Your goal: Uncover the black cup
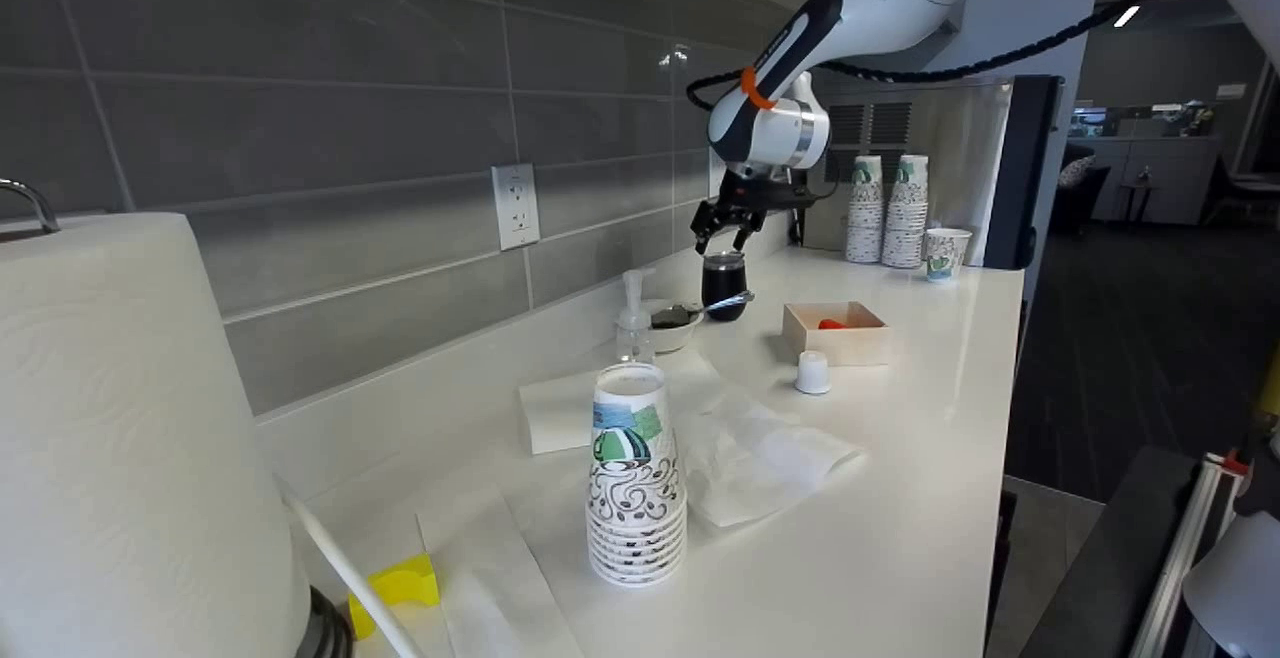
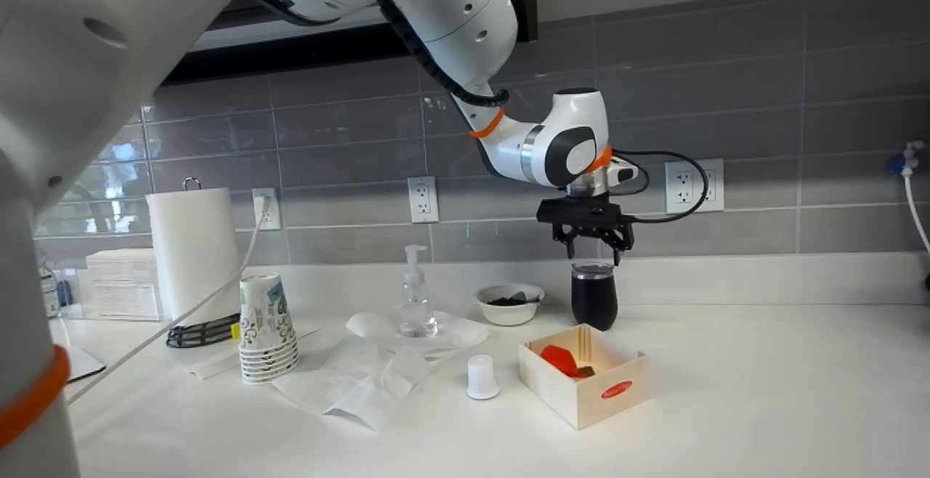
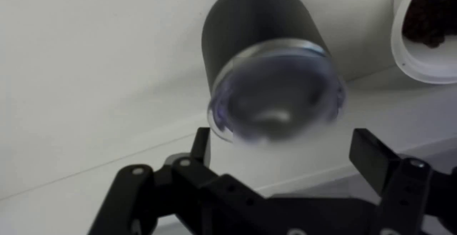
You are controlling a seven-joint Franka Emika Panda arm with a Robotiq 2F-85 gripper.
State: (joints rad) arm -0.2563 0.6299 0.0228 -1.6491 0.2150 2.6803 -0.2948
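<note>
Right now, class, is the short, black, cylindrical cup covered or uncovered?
Covered: in the wrist view, a clear, round, plastic-looking lid sits over the silver rim of the black cup.
</note>
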